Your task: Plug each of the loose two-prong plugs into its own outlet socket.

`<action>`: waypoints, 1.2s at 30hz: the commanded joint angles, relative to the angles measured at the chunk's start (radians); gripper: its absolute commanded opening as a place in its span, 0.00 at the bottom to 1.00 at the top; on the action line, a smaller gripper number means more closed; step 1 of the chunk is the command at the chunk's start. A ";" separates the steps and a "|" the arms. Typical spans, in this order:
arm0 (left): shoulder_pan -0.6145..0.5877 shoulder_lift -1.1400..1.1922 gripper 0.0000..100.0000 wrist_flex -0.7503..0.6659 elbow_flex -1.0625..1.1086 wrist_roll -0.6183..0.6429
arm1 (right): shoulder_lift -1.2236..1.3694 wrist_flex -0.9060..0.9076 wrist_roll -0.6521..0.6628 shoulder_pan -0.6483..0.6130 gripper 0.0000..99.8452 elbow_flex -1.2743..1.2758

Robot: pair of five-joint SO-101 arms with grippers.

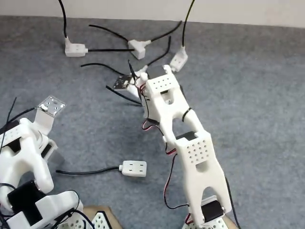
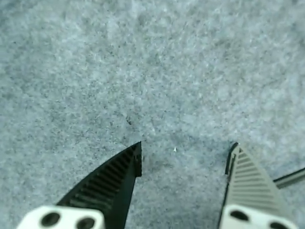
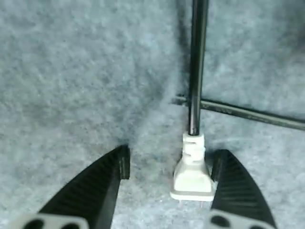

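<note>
- The right gripper point(image 3: 172, 156) is seen spread wide and low over the grey carpet point(image 3: 71, 71), far out from its base in the high view.
- A white two-prong plug point(image 3: 193, 175) lies on the carpet between the spread fingers, close to one of them. No pinch on it is shown, and its prongs point towards the wrist camera.
- The plug's black cord point(image 3: 198, 57) runs straight away from the gripper and is crossed by a second black cord point(image 3: 248, 113).
- The left gripper point(image 2: 186, 146) is also held open, above bare carpet, with nothing between its fingers. A short stretch of cable point(image 2: 290, 177) is visible beside one finger.
- A white outlet socket point(image 1: 133, 168) lies face up near the arm bases, well apart from the plug. Its slots are judged unoccupied.
- Three more white fittings point(image 1: 75, 47), point(image 1: 138, 47), point(image 1: 178, 60) lie at the far side with cords attached. Whether any is a mated plug and socket cannot be told.
- The task is judged to be at an early stage. The plug is not yet grasped, and closing on it, carrying it and inserting it all remain.
</note>
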 commanded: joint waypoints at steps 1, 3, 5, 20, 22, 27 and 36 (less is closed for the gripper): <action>-0.012 -0.021 0.28 -0.011 0.002 -0.012 | -0.008 -0.019 -0.012 -0.045 0.26 0.010; -0.022 -0.021 0.28 -0.011 0.002 -0.012 | -0.008 -0.024 -0.012 -0.030 0.26 0.008; -0.027 -0.021 0.28 -0.011 0.002 -0.015 | -0.013 -0.024 -0.012 -0.021 0.26 0.008; -0.031 -0.025 0.28 -0.011 0.059 -0.144 | -0.012 -0.016 -0.018 -0.013 0.03 -0.027; -0.033 -0.028 0.28 -0.011 0.059 -0.141 | -0.008 -0.016 -0.017 -0.013 0.03 -0.027; -0.033 -0.024 0.28 -0.009 0.062 -0.144 | -0.015 -0.015 -0.018 -0.012 0.00 -0.025; -0.024 -0.028 0.28 -0.026 0.074 -0.138 | -0.082 0.162 -0.169 -0.010 0.01 -0.286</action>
